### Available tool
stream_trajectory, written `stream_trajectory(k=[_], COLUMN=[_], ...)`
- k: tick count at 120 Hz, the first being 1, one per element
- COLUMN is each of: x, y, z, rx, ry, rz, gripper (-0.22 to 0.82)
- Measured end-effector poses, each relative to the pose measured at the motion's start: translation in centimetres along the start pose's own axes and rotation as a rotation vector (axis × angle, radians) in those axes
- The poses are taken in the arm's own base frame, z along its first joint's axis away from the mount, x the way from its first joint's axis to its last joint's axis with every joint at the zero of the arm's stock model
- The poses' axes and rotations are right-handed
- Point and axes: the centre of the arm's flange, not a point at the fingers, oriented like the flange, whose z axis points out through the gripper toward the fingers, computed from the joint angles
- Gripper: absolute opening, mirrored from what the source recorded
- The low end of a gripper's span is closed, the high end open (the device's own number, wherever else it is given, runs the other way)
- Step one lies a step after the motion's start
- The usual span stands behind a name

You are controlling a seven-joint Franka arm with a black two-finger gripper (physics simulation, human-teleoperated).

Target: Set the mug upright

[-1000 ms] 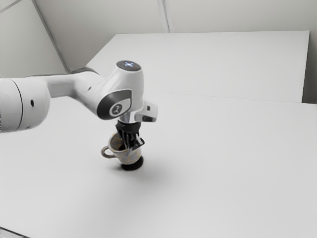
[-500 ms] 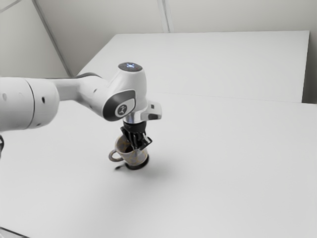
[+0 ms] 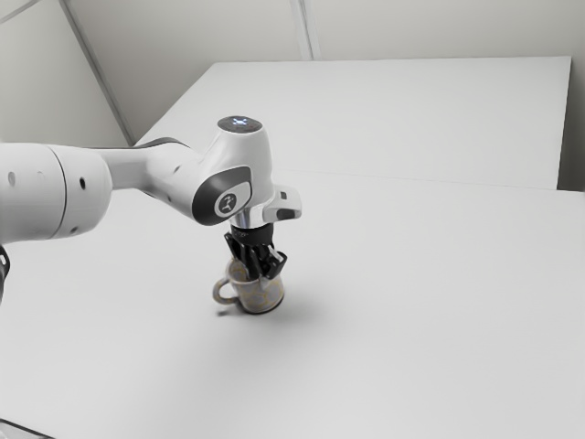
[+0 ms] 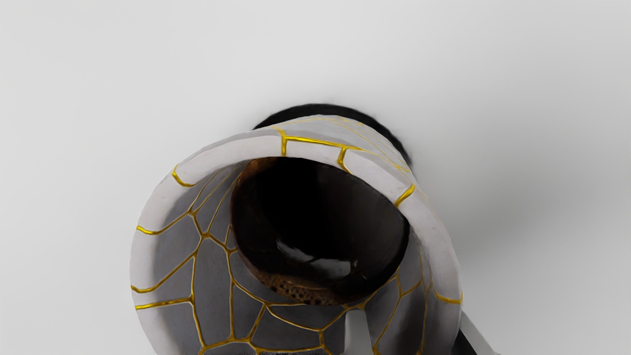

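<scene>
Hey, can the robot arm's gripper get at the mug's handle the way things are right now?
Probably not as it stands: the gripper is closed on the wall of the mug, away from the handle. It would likely need to let go first, though the handle's outer side looks unobstructed.

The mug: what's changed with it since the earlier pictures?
The mug and gripper have moved toward the exterior view's right, and the mug leans less. The gripper still pinches the mug's wall, and the handle still points toward that view's left.
</scene>
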Motion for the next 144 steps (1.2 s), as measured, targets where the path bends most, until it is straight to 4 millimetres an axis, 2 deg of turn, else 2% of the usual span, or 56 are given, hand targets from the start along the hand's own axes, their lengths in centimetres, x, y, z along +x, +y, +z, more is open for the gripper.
stream_trajectory(k=[13,36,52,60,69,83,98,106,113,127,144], x=[-0.1,-0.8,0.5,2.0,3.1,3.1,3.1,3.0,3.9,4.5,4.0], y=[-0.1,-0.7,-1.4,-2.0,-3.2,-6.4,-9.5,-10.4,-11.3,-13.3,-14.0], z=[-0.6,-4.3,-7.8,-10.2,-12.3,-13.6,-18.4,-19.7,-21.0,-21.6,-23.0], rx=[-0.003,-0.01,-0.007,0.0,0.006,-0.001,-0.006,-0.006,-0.006,-0.038,-0.054], ry=[0.007,0.074,0.141,0.172,0.195,0.195,0.247,0.236,0.228,0.193,0.183], rz=[-0.004,-0.017,-0.024,-0.025,-0.03,-0.055,-0.071,-0.07,-0.071,-0.078,-0.059], gripper=[0.2,0.36,0.42,0.45,0.49,0.53,0.55,0.56,0.57,0.57,0.58])
